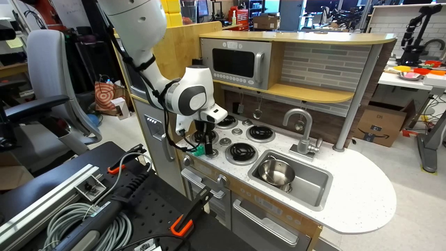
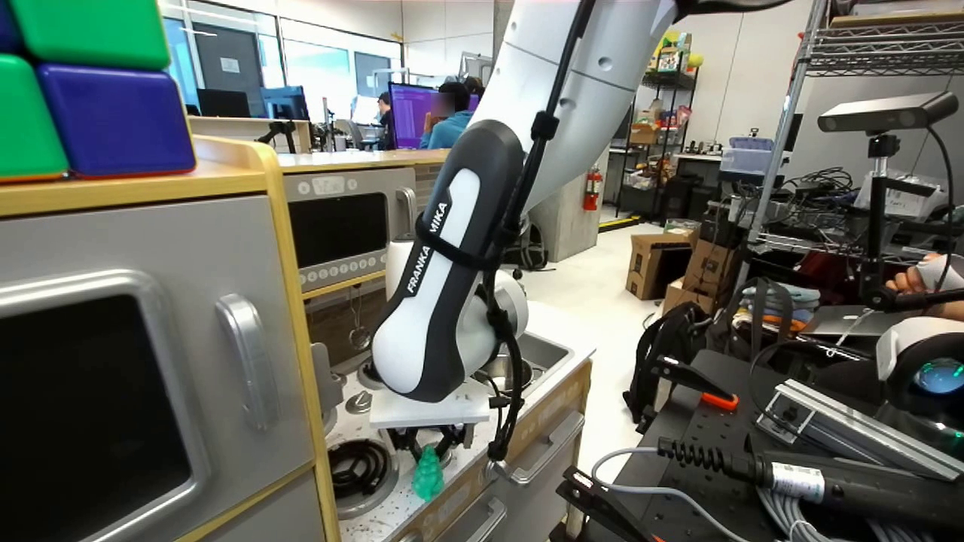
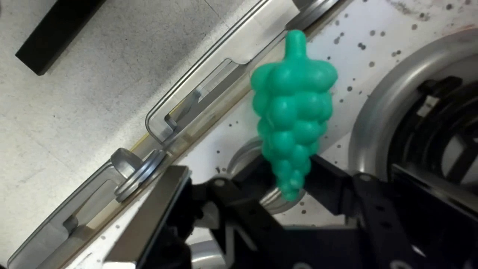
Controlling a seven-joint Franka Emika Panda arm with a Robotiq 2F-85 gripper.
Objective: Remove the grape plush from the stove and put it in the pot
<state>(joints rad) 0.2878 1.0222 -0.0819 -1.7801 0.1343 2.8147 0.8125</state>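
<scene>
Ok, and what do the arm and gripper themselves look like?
The arm is white with dark panels. In an exterior view, lettering reads FRANKA, then MIKA, crossed by a black strap. A black cable runs along the arm. The gripper is black, with angular, hinged fingers.

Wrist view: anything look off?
Grip looks off-centre: the claw seems to pinch the grape plush near its narrow tip, leaving the wide stem end sticking out. Also a grey smudge at upper right on the white countertop, unlike its small round specks.
</scene>
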